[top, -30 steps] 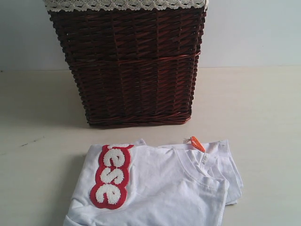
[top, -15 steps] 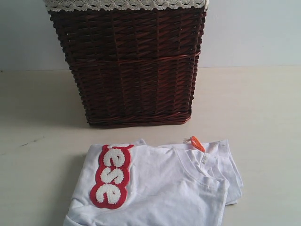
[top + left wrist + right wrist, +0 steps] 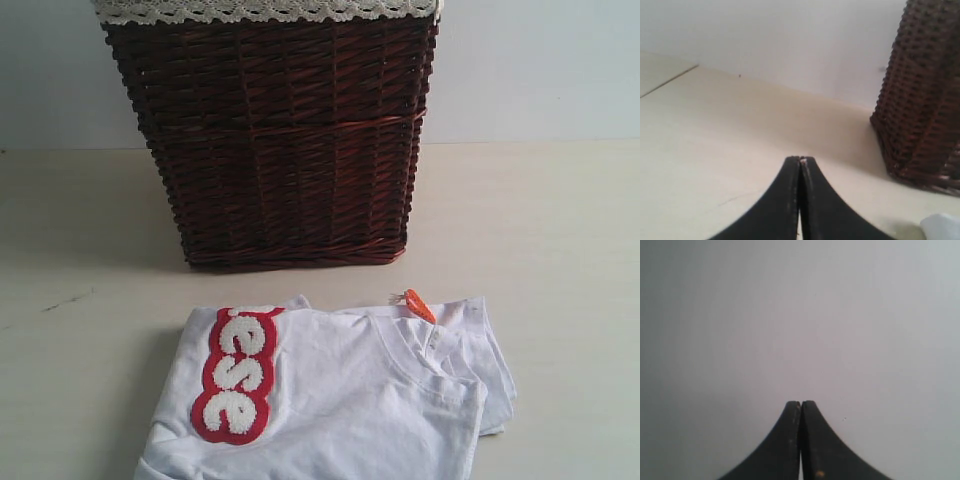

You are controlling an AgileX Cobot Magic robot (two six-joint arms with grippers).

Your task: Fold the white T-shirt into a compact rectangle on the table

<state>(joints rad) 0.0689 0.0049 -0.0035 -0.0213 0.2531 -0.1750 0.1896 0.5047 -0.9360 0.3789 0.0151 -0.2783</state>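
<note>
Nothing has shifted since the earlier frames: the white T-shirt (image 3: 340,400) lies as it did, folded on the bench (image 3: 560,250) at the near edge, in front of the wicker basket (image 3: 275,140) and apart from it. On its left part we read "ese" in fuzzy white letters stacked down a red patch (image 3: 238,375); the patch's top runs under a fold. A small orange tag (image 3: 420,305) sticks out by the collar; we cannot read any print on it. The left tool (image 3: 800,160) hangs low over the bare bench beside the basket, fingers pressed together on nothing. The right tool (image 3: 800,402) faces a plain pale surface, likewise closed and empty.
</note>
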